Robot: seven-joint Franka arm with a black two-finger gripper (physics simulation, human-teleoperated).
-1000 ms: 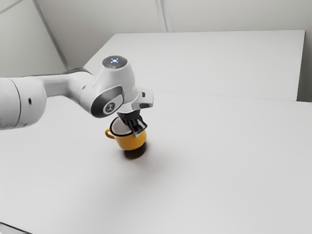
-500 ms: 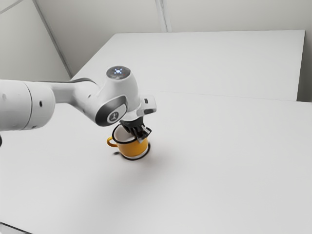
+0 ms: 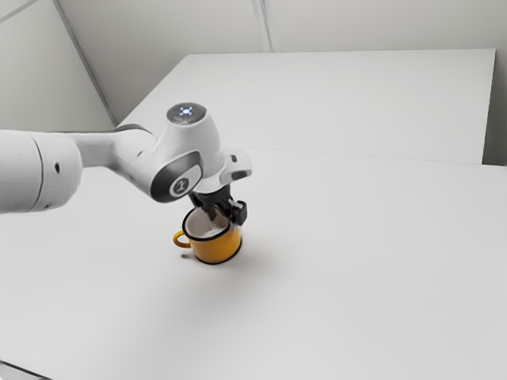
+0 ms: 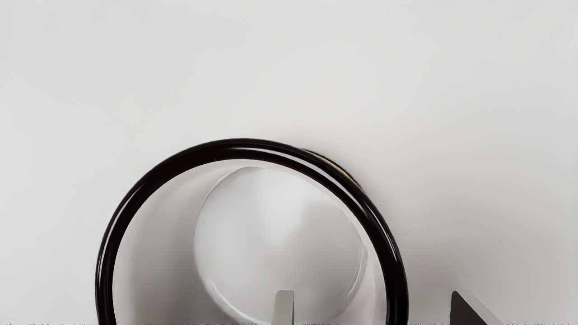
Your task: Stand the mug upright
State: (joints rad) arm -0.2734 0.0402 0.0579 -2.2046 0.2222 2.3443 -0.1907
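We have the yellow enamel mug [image 3: 214, 252] standing upright, base down on the white table [image 3: 356, 277], its mouth facing up. Its curved handle [image 3: 181, 239] points toward the exterior view's left, with a small dark shadow on the table beneath it. Our gripper [image 3: 226, 222] is right at the mug's black rim [image 4: 244, 149], on the side away from the handle, and our white arm [image 3: 103, 150] comes in from the exterior view's left. Our jaws are released: they stand well apart, astride the wall of the mug. In the wrist view, one finger [image 4: 283, 309] is over the mug's pale inside and the other is beyond the rim, with a gap between each of them and the rim.
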